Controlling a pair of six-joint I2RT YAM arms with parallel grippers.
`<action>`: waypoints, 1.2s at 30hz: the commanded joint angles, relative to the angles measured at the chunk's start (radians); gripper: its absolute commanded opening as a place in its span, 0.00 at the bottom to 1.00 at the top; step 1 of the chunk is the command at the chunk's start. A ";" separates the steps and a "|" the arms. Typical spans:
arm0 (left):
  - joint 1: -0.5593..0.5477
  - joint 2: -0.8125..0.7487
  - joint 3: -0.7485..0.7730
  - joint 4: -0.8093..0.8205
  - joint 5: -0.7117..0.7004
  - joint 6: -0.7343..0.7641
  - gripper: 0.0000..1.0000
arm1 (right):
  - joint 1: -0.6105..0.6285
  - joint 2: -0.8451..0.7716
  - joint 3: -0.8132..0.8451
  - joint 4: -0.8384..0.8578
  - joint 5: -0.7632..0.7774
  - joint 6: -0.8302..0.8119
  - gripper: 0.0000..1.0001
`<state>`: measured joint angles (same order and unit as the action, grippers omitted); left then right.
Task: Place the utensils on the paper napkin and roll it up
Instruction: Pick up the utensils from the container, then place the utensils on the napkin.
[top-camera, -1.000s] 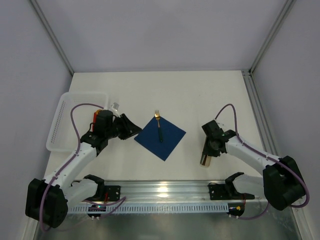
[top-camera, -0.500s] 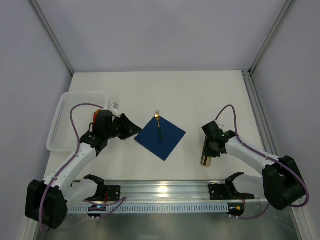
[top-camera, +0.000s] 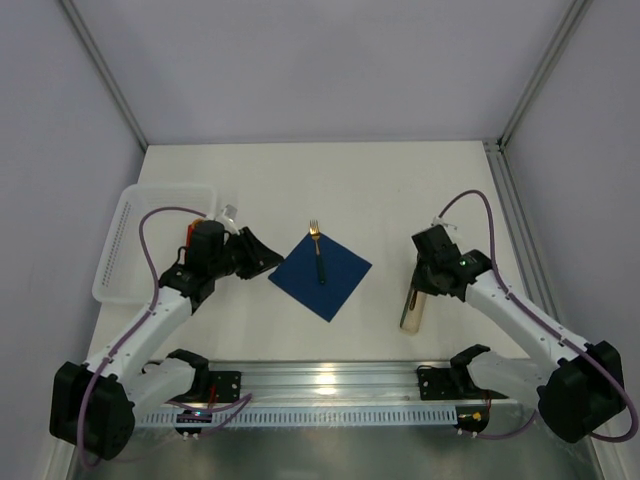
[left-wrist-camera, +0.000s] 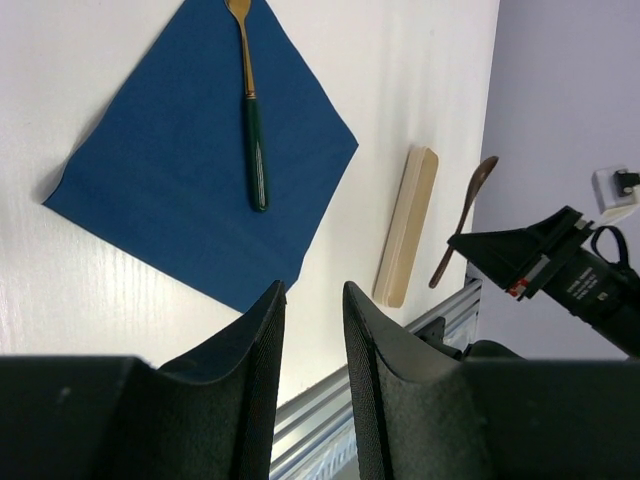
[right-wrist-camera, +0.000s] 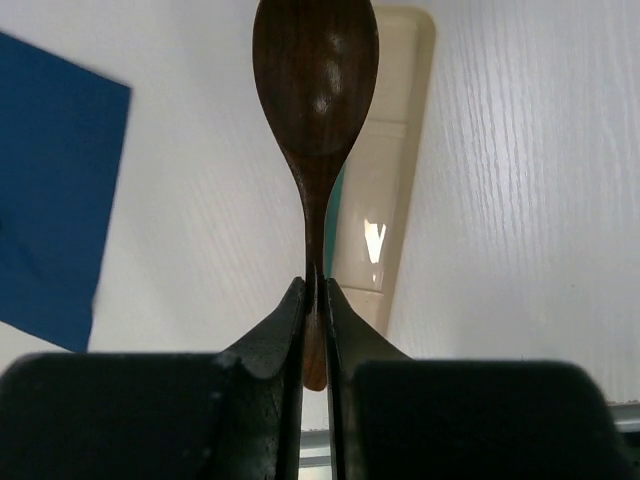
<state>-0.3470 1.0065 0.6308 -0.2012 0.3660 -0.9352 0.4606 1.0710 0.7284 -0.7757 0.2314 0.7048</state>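
Note:
The navy paper napkin (top-camera: 322, 276) lies flat as a diamond at the table's middle, with a gold fork with a dark green handle (top-camera: 318, 253) on it, tines past the far corner. Both also show in the left wrist view: napkin (left-wrist-camera: 180, 170), fork (left-wrist-camera: 254, 120). My right gripper (right-wrist-camera: 314, 290) is shut on the thin handle of a dark brown spoon (right-wrist-camera: 315, 80), held above the table over a beige bar (right-wrist-camera: 385, 200). Left of the napkin, my left gripper (left-wrist-camera: 314, 295) hovers with its jaws a little apart and nothing between them.
The beige rounded bar (top-camera: 412, 310) lies right of the napkin, below the right gripper (top-camera: 430, 283). A white basket tray (top-camera: 130, 245) stands at the far left, with a red block (top-camera: 189, 233) behind the left wrist. A metal rail (top-camera: 330, 385) runs along the near edge.
The right gripper has shut on the spoon and risen, moving slightly toward the table's far side and away from the beige bar. The left arm, napkin and fork have not moved.

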 joint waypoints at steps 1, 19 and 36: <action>-0.004 -0.026 0.006 -0.001 0.007 0.007 0.32 | 0.007 -0.007 0.094 -0.002 0.013 -0.080 0.04; -0.003 -0.161 0.018 -0.135 -0.045 0.016 0.36 | 0.231 0.682 0.695 0.177 -0.171 -0.278 0.04; -0.003 -0.223 0.020 -0.185 -0.053 0.022 0.38 | 0.259 0.882 0.749 0.271 -0.250 -0.265 0.04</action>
<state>-0.3470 0.8047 0.6308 -0.3794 0.3214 -0.9340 0.7124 1.9438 1.4464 -0.5465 -0.0109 0.4400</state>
